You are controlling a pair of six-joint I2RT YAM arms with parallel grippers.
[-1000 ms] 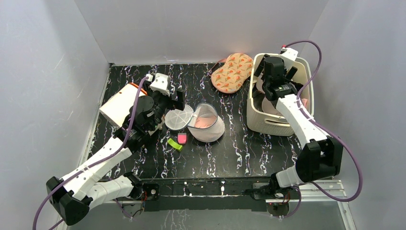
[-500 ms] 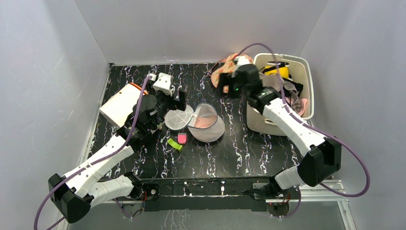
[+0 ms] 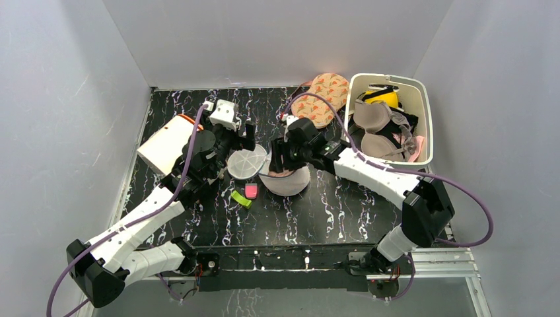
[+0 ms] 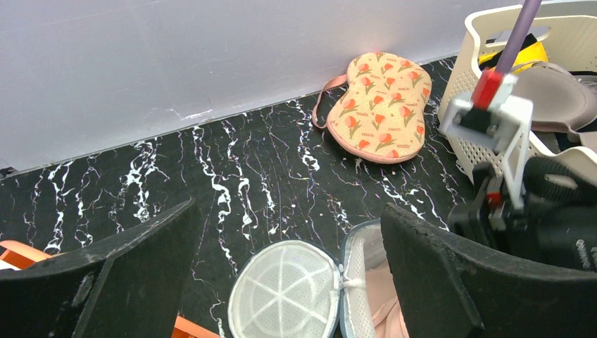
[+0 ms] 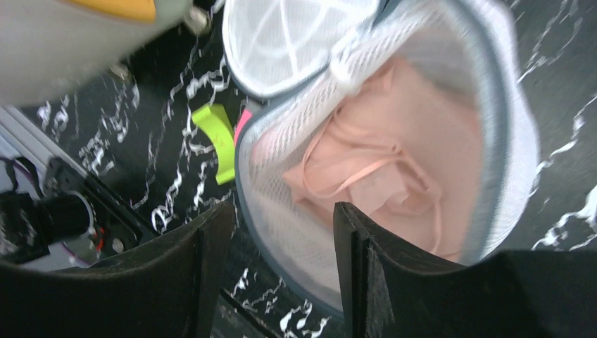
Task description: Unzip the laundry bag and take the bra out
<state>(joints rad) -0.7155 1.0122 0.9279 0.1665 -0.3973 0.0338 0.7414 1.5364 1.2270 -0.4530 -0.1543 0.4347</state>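
Item: laundry bag, a small mesh drum lying at the centre of the top view on the black marbled table. It is already unzipped. Its round lid panel is folded flat to the left and stays joined at the rim.

Contents: one pale pink bra, crumpled at the bottom of the pouch, with thin straps looped loosely over the cups. It fills the centre and right of the right wrist view.

Right gripper: directly over the bag's mouth, fingers partly spread and nothing pinched. The near mesh wall shows through the gap, but contact cannot be told.

Left gripper: spread to its widest and empty, hanging over the lid panel at the lower centre of its own view.

Handling, by estimate: the bra is light, soft and limp. The cups probably keep some shape, while the straps can snag on the mesh or the zip. The best hold is the bunched fabric where the straps cross, not a single strap. The bag is equally light and will probably lift along with it unless its rim or lid is pinned.

Also present: a white slotted basket of garments at upper right, a floral padded piece beside it, and a green clip below the lid.
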